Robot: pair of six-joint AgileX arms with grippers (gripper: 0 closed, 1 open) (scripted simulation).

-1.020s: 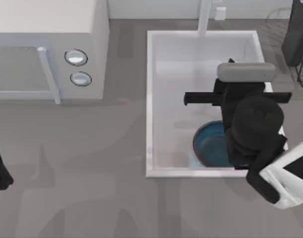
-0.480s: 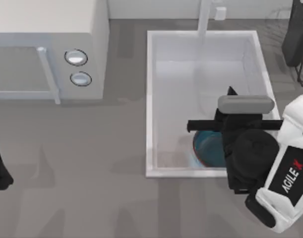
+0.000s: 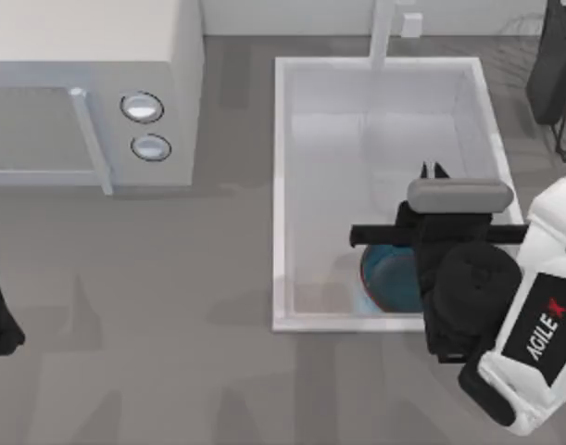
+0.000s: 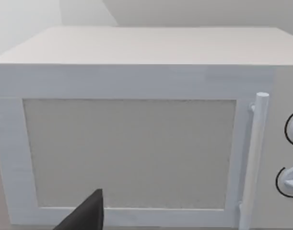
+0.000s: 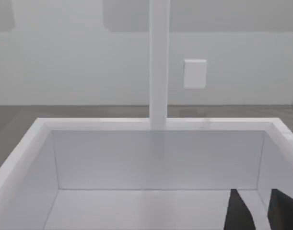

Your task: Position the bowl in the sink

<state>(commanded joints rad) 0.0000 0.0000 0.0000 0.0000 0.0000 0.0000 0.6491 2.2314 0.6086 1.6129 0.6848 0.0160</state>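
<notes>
My top view looks down at a slant. My left wrist faces microwave [image 4: 136, 143] close. My right wrist faces sink [image 5: 156, 158] far wall, shared with top.

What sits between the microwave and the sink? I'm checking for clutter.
Nothing: the top view shows only bare grey table between the microwave and the sink.
</notes>
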